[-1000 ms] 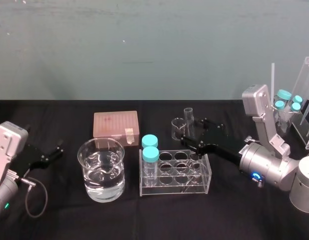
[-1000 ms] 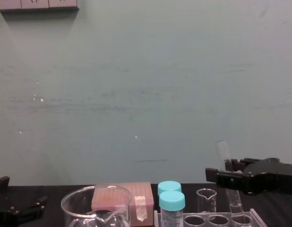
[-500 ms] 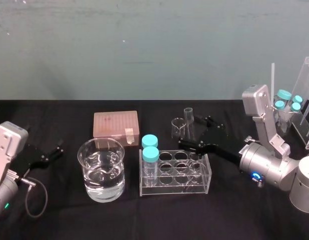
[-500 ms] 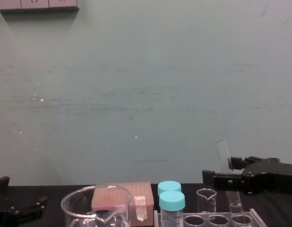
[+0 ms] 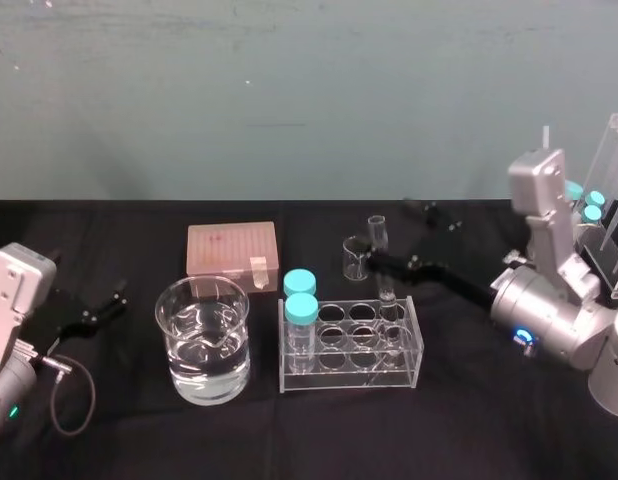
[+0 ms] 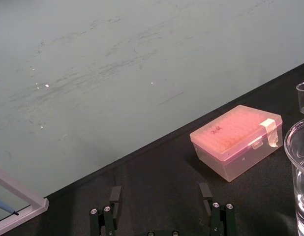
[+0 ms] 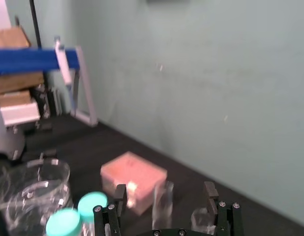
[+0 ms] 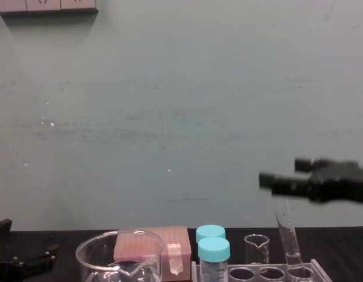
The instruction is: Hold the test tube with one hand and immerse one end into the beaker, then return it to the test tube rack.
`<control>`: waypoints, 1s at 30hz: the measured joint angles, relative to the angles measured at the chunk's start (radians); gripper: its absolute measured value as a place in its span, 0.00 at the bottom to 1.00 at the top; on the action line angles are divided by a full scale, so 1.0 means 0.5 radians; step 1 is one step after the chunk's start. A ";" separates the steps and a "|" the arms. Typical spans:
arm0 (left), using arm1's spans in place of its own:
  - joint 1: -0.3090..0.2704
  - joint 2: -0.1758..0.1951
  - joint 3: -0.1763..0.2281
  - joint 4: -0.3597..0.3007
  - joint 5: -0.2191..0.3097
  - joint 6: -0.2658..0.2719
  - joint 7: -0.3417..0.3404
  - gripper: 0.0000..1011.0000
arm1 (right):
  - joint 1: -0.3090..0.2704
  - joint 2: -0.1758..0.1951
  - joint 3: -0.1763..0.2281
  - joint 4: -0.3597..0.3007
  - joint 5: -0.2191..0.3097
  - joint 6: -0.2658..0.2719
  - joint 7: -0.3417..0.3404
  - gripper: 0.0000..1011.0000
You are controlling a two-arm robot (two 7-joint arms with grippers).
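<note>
Black right gripper [image 7: 163, 191]: jaws spread, grasping nothing, level with the top of the test tube [image 8: 289, 235]. Tube: leaning in the back right hole of the test tube rack [image 5: 349, 378], near the small beaker [image 5: 355, 258]. Beaker [image 5: 177, 298]: holds water, left of the rack. Judged step: clearing a seated tube. You lift straight up, because the leaning lip could snag a finger. Left gripper [image 5: 115, 300]: parked at the table's left, jaws spread.

From chest height the right gripper [image 8: 282, 181] is a dark blur, and the top of the test tube [image 8: 287, 232] is lost behind it. The rack [image 8: 269, 272] and the beaker [image 8: 90, 267] run off the bottom edge there, their bases out of sight. At the left wrist the beaker [image 6: 299, 167] is cut by the edge.
</note>
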 joint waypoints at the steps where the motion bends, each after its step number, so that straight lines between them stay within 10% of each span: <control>1: 0.000 0.000 0.000 0.000 0.000 0.000 0.000 0.99 | -0.010 0.000 0.027 -0.032 0.001 -0.027 -0.015 0.99; 13: 0.000 0.000 0.000 0.000 0.000 0.000 0.000 0.99 | -0.146 -0.020 0.285 -0.233 -0.045 -0.185 -0.241 0.99; 30: 0.000 0.000 0.000 0.000 0.000 0.000 0.000 0.99 | -0.388 -0.101 0.384 -0.090 -0.111 0.087 -0.417 0.99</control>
